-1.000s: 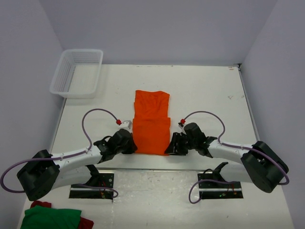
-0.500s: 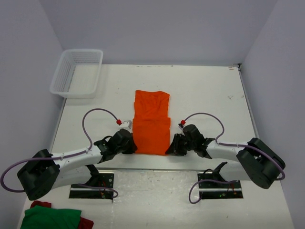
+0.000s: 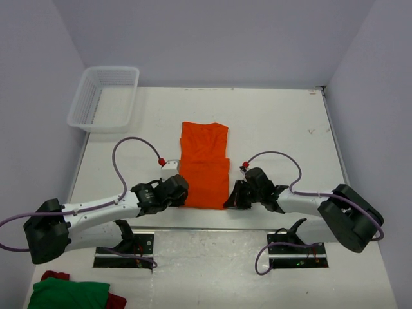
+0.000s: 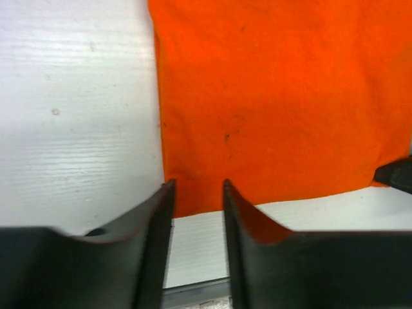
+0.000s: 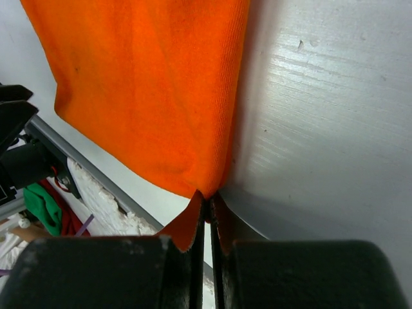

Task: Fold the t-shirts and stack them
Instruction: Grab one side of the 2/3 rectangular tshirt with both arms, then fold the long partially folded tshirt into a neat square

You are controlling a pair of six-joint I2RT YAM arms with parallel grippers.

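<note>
The orange t-shirt (image 3: 204, 164) lies folded into a long strip in the middle of the white table (image 3: 277, 122), with the collar end toward the back. My left gripper (image 3: 183, 193) sits at its near left corner. In the left wrist view the left gripper (image 4: 196, 187) is open, its tips straddling the near edge of the t-shirt (image 4: 277, 96) without clamping it. My right gripper (image 3: 231, 199) is at the near right corner. In the right wrist view the right gripper (image 5: 207, 197) is shut on that corner of the t-shirt (image 5: 141, 84).
A white mesh basket (image 3: 103, 98) stands at the back left. A green cloth (image 3: 67, 293) with a bit of red cloth (image 3: 116, 300) lies off the table at the near left. The table's front edge (image 3: 206, 227) runs just on the near side of both grippers.
My right gripper has closed on the near right corner of the t-shirt. My left gripper has opened and risen slightly.
</note>
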